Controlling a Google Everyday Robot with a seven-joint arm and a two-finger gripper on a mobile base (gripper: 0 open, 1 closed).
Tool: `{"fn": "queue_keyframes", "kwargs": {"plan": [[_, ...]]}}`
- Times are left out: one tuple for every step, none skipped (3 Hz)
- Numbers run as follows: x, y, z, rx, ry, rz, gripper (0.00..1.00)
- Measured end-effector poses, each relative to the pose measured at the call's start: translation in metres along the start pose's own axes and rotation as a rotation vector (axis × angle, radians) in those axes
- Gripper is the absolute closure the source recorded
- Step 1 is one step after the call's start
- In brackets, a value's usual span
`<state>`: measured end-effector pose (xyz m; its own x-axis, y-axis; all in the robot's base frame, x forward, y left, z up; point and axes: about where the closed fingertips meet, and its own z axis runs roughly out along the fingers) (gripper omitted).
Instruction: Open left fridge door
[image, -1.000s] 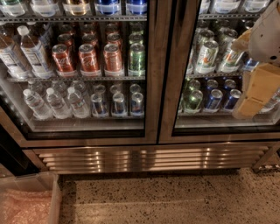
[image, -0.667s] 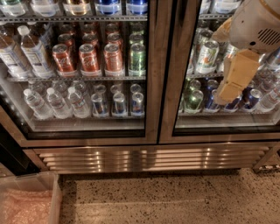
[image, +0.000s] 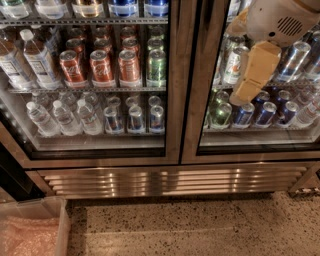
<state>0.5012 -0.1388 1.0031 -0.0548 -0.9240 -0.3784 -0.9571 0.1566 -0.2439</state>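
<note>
The left fridge door (image: 174, 95) is a tall glass pane in a wide brushed bronze-steel frame, and it stands closed. Red soda cans (image: 102, 67) and clear water bottles (image: 62, 117) show through its glass. My gripper (image: 254, 75), tan below a white arm housing (image: 280, 22), hangs at the upper right. It is in front of the right door's glass, to the right of the centre post and apart from the left door.
The twin right glass door (image: 198, 100) holds white-green and blue cans. A ribbed steel vent grille (image: 170, 180) runs under both doors. A clear plastic bin (image: 30, 230) sits on the speckled floor (image: 200, 225) at the lower left.
My arm has moved left and a little up across the right door, toward the centre post. The doors have not moved.
</note>
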Motion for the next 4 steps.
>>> {"fn": "queue_keyframes", "kwargs": {"plan": [[-0.008, -0.006, 0.003, 0.022, -0.049, 0.011, 0.0], [-0.029, -0.024, 0.001, 0.071, -0.112, -0.002, 0.0], [-0.03, -0.024, 0.001, 0.072, -0.111, -0.002, 0.0], [-0.041, -0.036, 0.003, 0.118, -0.099, -0.048, 0.0]]}}
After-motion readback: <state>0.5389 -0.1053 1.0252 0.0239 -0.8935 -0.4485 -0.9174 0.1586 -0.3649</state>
